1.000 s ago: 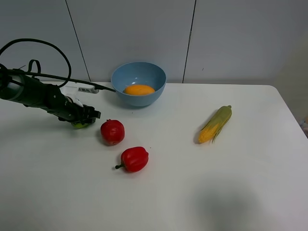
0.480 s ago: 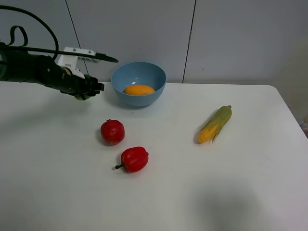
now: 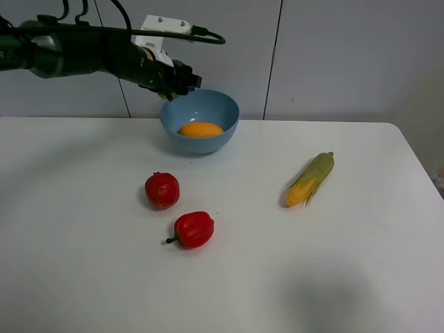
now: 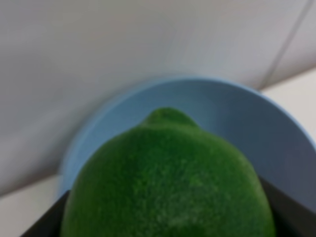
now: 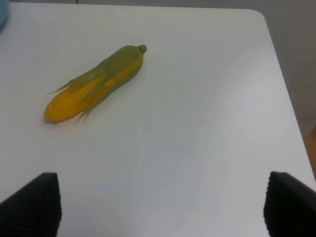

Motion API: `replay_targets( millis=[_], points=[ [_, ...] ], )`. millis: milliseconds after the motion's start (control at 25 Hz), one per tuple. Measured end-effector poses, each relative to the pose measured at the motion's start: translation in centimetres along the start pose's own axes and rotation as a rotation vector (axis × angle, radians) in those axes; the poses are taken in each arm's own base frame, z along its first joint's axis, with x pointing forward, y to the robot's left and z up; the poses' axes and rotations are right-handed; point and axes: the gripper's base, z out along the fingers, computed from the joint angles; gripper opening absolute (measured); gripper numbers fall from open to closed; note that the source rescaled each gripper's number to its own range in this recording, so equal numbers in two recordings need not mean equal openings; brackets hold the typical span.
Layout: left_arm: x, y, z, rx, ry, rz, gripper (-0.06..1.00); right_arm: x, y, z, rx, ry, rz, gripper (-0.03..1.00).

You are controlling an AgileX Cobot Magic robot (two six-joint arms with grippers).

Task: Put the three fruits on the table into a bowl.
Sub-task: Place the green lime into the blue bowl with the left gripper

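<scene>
My left gripper (image 3: 182, 84) is shut on the green lime (image 4: 168, 182) and holds it in the air over the back left rim of the light-blue bowl (image 3: 232, 111). In the left wrist view the lime fills most of the frame, with the bowl (image 4: 281, 143) right beneath it. The orange-yellow mango (image 3: 200, 129) lies inside the bowl. The dark-red pomegranate (image 3: 162, 190) sits on the table in front of the bowl. My right gripper (image 5: 160, 207) is open and empty above the table's right side; it does not show in the exterior view.
A red bell pepper (image 3: 194, 229) lies just in front of the pomegranate. A corn cob in its husk (image 3: 311, 179) lies on the right of the white table (image 3: 333, 277) and shows in the right wrist view (image 5: 96, 84). A wall stands close behind the bowl.
My left gripper has lifted the lime off the table at the left and carried it up and to the right, to above the bowl's rim. Nothing else has moved.
</scene>
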Motion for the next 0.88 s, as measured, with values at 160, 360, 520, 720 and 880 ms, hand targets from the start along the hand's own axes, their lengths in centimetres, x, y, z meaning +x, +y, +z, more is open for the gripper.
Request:
replay_targets(
  millis=[160,360,520,720,880],
  points=[
    [1.7,-1.3,3.3,0.027,0.077,-0.014,0.01,0.0,0.0,0.0,0.0,0.0,0.0,0.42],
    [2.6,-2.0,4.9,0.041,0.081,-0.021,0.01,0.0,0.0,0.0,0.0,0.0,0.0,0.42],
    [2.3,-2.1,4.9,0.041,0.051,-0.023,0.32,0.0,0.0,0.0,0.0,0.0,0.0,0.42],
    [2.3,-2.2,4.9,0.046,0.049,-0.045,0.45,0.0,0.0,0.0,0.0,0.0,0.0,0.42],
    [1.8,-2.7,4.3,0.057,0.042,-0.042,0.46,0.0,0.0,0.0,0.0,0.0,0.0,0.42]
  ],
)
